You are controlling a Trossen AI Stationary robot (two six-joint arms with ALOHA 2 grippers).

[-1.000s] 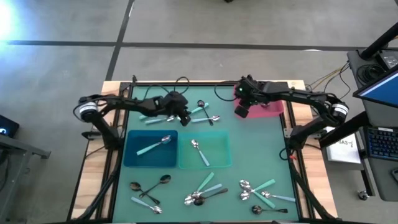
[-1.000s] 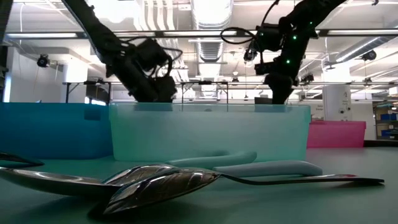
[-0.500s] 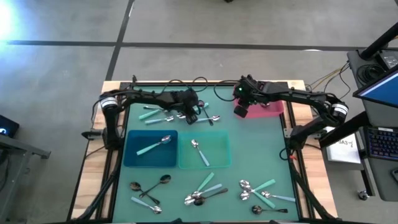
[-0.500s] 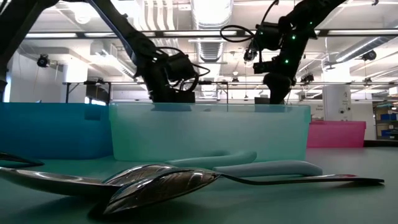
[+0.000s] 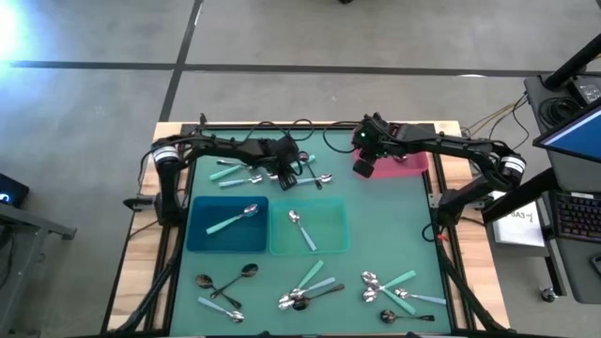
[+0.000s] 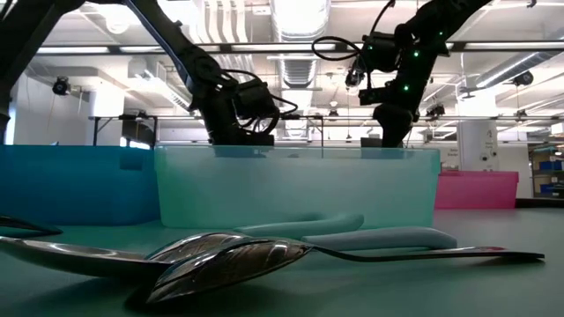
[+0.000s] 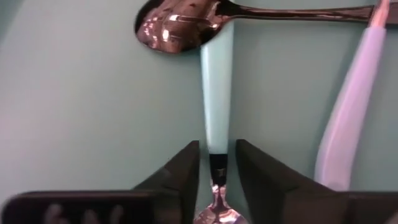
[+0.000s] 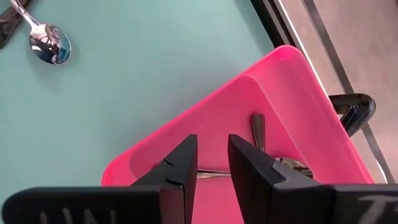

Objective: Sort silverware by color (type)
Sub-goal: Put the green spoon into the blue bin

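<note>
My left gripper is low over a cluster of spoons at the table's far middle. It is open, one finger on each side of a teal-handled spoon where the handle meets the silver neck, with a sliver of table showing on both sides. A dark spoon lies across that handle's far end. Another pale handle lies beside it. My right gripper hangs narrowly open and empty over the pink bin, which holds dark spoons.
A blue bin holding a teal-handled spoon and a teal bin holding a silver spoon sit mid-table. More mixed spoons lie near the front edge. Cables run along the far edge.
My left gripper has turned, lowered and settled over the teal-handled spoon. In the last half second it has barely moved. My right gripper has stayed over the pink bin.
</note>
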